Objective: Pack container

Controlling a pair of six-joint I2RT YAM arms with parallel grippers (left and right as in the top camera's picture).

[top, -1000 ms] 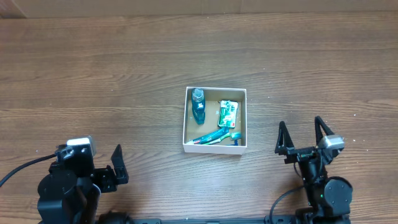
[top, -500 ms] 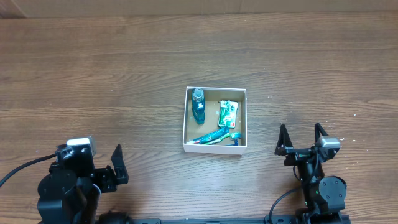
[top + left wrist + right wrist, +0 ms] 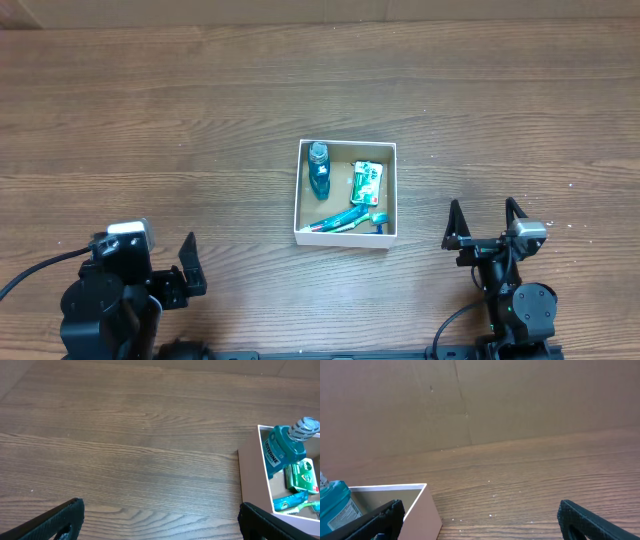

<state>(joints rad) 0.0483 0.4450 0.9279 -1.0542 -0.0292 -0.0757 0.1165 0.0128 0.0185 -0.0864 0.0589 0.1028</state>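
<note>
Left wrist shows lettering on the bottle (image 3: 282,447); overhead, the whole container (image 3: 340,238).

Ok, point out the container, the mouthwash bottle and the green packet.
container (image 3: 340,238), overhead view, near white wall.
mouthwash bottle (image 3: 320,182), overhead view, teal body.
green packet (image 3: 367,181), overhead view, middle of its face.

Matt wood grain, card box, glossy plastic.
The table (image 3: 200,120) is brown wood grain with a matt finish; the container (image 3: 297,190) has smooth white card walls and a brown cardboard floor; the bottle (image 3: 319,178) inside is glossy, translucent teal plastic.
</note>
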